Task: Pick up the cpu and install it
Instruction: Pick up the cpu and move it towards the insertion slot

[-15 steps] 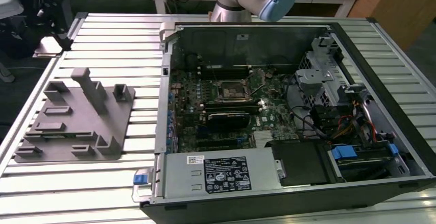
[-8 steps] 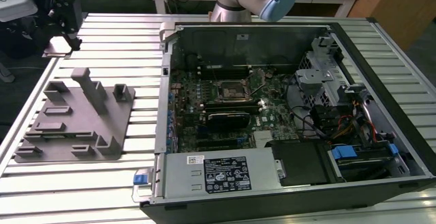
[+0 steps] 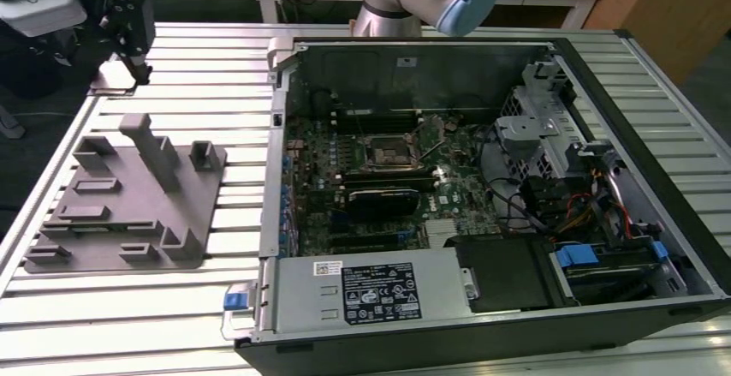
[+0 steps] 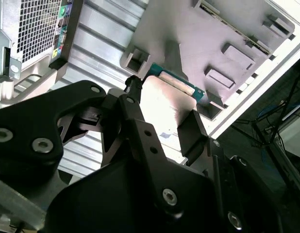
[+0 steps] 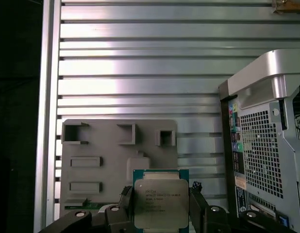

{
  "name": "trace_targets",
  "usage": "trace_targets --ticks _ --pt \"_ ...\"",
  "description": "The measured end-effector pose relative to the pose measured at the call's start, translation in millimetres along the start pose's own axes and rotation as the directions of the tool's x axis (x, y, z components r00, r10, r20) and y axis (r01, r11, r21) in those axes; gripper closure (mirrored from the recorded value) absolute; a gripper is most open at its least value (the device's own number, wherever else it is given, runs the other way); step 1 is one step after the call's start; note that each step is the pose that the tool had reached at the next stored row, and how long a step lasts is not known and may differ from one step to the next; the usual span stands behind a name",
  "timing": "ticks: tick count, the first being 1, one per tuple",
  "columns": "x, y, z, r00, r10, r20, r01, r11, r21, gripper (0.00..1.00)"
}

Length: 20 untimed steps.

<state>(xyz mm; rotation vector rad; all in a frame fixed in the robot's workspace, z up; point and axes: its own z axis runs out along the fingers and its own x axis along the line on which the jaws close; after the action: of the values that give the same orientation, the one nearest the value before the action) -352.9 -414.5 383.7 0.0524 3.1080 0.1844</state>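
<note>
The cpu (image 5: 159, 199) is a flat square chip with a silvery top plate and a teal rim, and my gripper (image 5: 160, 206) is shut on it, one black finger on each side. In the second wrist view the cpu (image 4: 175, 82) shows its broad flat face between the fingers (image 4: 191, 132) of the gripper (image 4: 162, 111). In the exterior view the gripper (image 3: 129, 23) hangs above the slatted table at the far left, beyond the grey fixture block (image 3: 126, 196). The black-framed socket (image 3: 389, 153) sits in the middle of the motherboard, well away from the gripper.
The open computer case (image 3: 480, 188) lies on its side on the exterior view's right, its perforated rear panel (image 5: 264, 145) near the gripper. The fixture block (image 5: 116, 160) lies below the held chip. Slatted aluminium table (image 3: 149, 316) surrounds both.
</note>
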Motion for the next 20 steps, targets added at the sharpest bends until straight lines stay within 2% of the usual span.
trace_targets --ticks 20 --pt "-33.8 2.2 1.2 1.0000 0.000 0.0001 0.000 1.0000 0.0000 0.46"
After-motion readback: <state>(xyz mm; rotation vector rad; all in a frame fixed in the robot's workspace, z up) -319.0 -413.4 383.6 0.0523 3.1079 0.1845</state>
